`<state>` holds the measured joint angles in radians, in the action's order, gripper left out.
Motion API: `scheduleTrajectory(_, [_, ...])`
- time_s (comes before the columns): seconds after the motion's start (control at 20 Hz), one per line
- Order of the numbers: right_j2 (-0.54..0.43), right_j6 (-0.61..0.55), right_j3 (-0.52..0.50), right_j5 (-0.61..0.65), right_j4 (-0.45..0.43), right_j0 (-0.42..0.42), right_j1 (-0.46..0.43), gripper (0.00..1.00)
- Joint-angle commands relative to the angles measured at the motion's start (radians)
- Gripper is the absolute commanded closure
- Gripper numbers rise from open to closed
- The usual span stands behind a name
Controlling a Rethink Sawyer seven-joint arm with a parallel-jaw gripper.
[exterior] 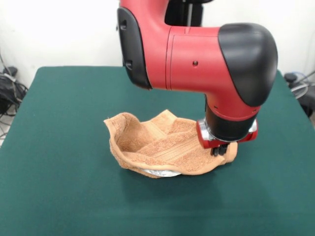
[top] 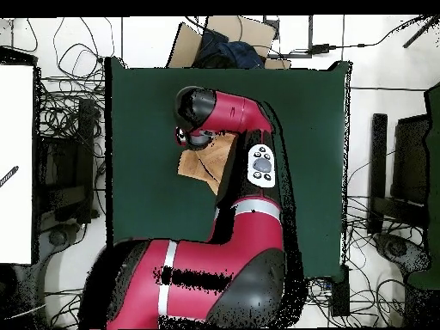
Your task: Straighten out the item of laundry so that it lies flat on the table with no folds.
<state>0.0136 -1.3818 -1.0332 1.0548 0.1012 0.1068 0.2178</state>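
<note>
**Towel cupped at mid-table, gripper set on its right-hand corner**

Nearest the front edge of the table (exterior: pixel 59 196), only bare green felt is seen. Further in, roughly at the table's middle, the towel (exterior: pixel 162 145) is found crumpled into a shallow bowl: its near edge is rolled under, with something pale, perhaps the label, showing beneath, and its left and far edges are curled upward. The woven band is seen running across the hollow.

At the towel's right-hand corner the gripper (exterior: pixel 220 150) is lowered onto the cloth. The dark fingers appear drawn close together, seemingly nipping the raised edge, though whether cloth is truly held cannot be made out from the front, and from overhead the fingers are hidden under the wrist.

The step in hand is judged to be drawing that corner outward. It would be done well with a low, slow pull toward the table's right edge, so the curled rim is dragged open rather than lifted and refolded. The rolled near edge and the upturned far edge are left to be dealt with separately.
</note>
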Motion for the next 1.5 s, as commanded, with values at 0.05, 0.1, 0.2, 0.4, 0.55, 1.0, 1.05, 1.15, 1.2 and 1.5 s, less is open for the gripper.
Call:
scheduleTrajectory(0.05, [-0.034,-0.146,-0.096,-0.060,-0.020,-0.004,0.014,1.00])
scheduleTrajectory(0.1, [-0.042,-0.149,-0.103,-0.072,-0.013,0.000,0.015,1.00])
scheduleTrajectory(0.2, [-0.044,-0.150,-0.098,-0.071,-0.012,0.000,0.009,1.00])
scheduleTrajectory(0.4, [-0.037,-0.152,-0.114,-0.089,-0.020,-0.002,0.017,1.00])
scheduleTrajectory(0.55, [-0.038,-0.149,-0.116,-0.090,-0.021,0.000,0.018,1.00])
scheduleTrajectory(1.0, [-0.034,-0.151,-0.116,-0.080,-0.024,-0.005,0.018,0.00])
scheduleTrajectory(1.05, [-0.034,-0.152,-0.115,-0.079,-0.023,-0.006,0.018,0.00])
scheduleTrajectory(1.15, [-0.033,-0.153,-0.120,-0.083,-0.024,-0.006,0.021,0.00])
scheduleTrajectory(1.2, [-0.036,-0.149,-0.119,-0.085,-0.023,-0.004,0.020,0.00])
scheduleTrajectory(1.5, [-0.036,-0.134,-0.112,-0.125,-0.043,-0.010,0.001,0.00])
